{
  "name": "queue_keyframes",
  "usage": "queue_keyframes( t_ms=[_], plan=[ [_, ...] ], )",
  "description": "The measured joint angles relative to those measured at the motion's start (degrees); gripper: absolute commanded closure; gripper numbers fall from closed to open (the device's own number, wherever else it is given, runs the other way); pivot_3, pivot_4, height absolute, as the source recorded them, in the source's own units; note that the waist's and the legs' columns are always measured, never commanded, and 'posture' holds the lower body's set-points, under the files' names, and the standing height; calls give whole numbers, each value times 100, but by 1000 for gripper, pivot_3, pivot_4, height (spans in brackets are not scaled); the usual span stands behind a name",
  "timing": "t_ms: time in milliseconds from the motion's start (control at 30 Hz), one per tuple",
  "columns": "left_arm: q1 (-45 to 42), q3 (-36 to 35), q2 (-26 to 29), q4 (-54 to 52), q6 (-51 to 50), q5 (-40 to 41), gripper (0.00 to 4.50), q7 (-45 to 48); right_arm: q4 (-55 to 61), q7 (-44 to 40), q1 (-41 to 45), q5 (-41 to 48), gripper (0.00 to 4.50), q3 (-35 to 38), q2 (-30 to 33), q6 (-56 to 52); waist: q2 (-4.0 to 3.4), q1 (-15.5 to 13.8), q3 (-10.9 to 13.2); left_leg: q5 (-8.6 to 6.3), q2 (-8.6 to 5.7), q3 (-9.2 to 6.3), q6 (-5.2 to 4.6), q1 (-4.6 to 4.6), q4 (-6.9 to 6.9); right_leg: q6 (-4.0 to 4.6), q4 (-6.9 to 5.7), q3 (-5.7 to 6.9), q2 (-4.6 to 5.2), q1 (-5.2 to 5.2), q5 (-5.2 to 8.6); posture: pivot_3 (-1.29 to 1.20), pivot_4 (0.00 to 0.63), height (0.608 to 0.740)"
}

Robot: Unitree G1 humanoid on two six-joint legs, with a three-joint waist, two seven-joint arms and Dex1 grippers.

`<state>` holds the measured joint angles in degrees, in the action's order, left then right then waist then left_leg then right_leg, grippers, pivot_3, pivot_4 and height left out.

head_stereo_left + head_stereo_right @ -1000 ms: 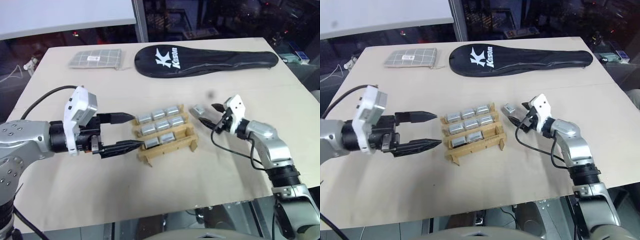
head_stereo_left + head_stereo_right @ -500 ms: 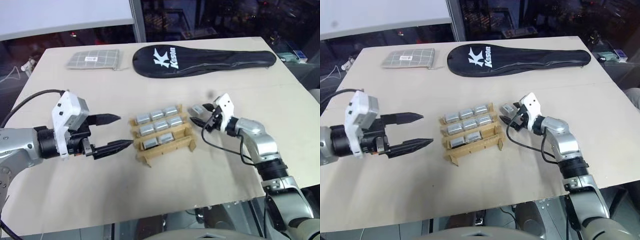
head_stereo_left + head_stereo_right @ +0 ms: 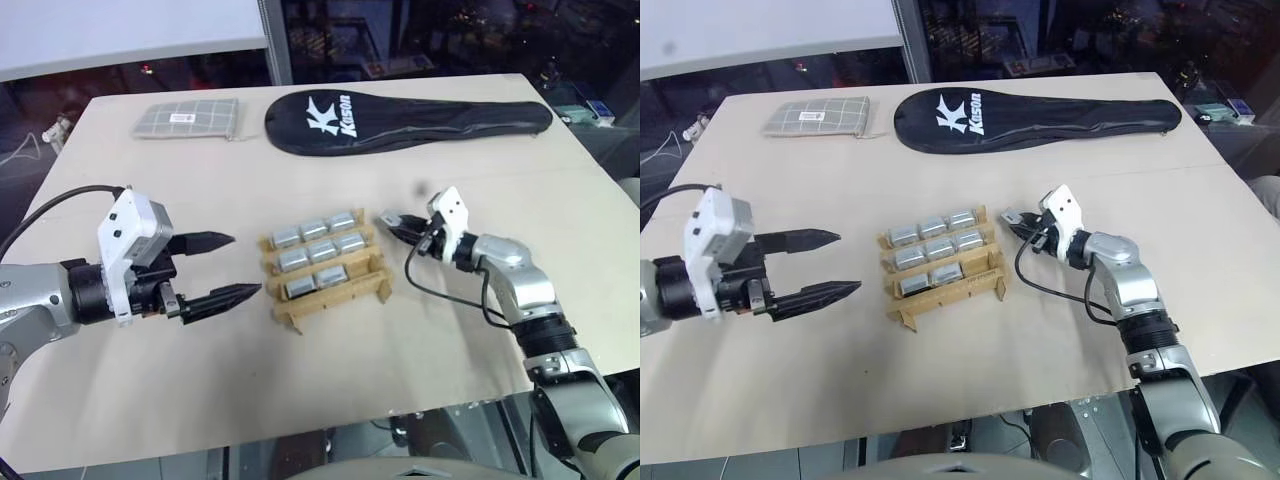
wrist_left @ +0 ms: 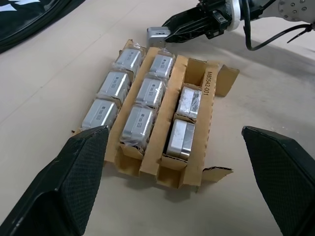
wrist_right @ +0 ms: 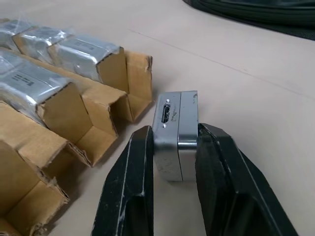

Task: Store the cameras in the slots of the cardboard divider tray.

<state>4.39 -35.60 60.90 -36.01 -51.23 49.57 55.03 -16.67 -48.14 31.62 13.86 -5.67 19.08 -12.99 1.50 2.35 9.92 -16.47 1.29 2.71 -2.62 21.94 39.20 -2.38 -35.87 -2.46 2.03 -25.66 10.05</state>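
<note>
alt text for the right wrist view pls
The right gripper is shut on a small silver camera on the tan table, beside the end of the cardboard divider tray, whose slots hold wrapped cameras.

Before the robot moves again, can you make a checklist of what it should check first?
1. Right gripper shut on the small silver-grey boxy camera: ok.
2. Camera lifted off the beige table: cannot tell.
3. Tan cardboard divider tray has a free slot: ok, the slot in the row by the printed slat, at the end nearest the right gripper, is empty.
4. Other eight slots filled with cameras: ok.
5. Left gripper open and apart from the tray: ok.
</note>
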Motion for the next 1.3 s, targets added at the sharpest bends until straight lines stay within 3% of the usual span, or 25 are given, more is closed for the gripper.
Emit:
queue_keyframes(
  t_ms=[233,367,500,767,1200,1233,1300],
  plan=[
    [126,2,0,90,154,-70,0,144,752,-1956,92,1217,3869,283,483,405,-6,-7,6,-1,4,-5,-2,-2,-1,-1,0,1,0,0,-1,0,150,740],
    [115,4,1,138,163,-65,0,189,1212,-2842,185,1552,3869,79,624,335,-6,-4,6,-1,5,-3,-2,-6,0,-1,-1,2,-2,1,0,0,150,740],
    [100,2,0,121,158,84,0,249,945,-3161,296,1273,3869,-307,471,686,-7,0,7,-1,5,-2,-1,-5,0,-1,-1,2,-1,0,0,0,150,740],
    [253,-213,1,46,80,247,0,263,-817,-3742,1073,362,3869,-778,287,2017,-9,0,9,0,4,1,1,-3,-1,1,0,4,0,0,0,0,150,740],
    [498,-512,-7,-196,-84,449,0,125,-1805,-4046,1734,139,3869,-1446,352,2449,-10,1,10,1,4,-6,2,-6,-1,3,-1,5,5,1,-1,0,150,740],
    [509,-541,-8,-221,-87,467,0,104,-1859,-4057,1787,126,2846,-1487,351,2455,-10,1,10,1,4,-7,2,-6,-1,3,-1,5,5,1,-1,0,150,740],
    [513,-571,-8,-246,-88,470,0,90,-2009,-4066,1882,-9,2045,-1621,358,2462,-10,2,10,1,4,-7,2,-5,-1,3,0,5,5,1,-1,0,150,740]
  ],
)
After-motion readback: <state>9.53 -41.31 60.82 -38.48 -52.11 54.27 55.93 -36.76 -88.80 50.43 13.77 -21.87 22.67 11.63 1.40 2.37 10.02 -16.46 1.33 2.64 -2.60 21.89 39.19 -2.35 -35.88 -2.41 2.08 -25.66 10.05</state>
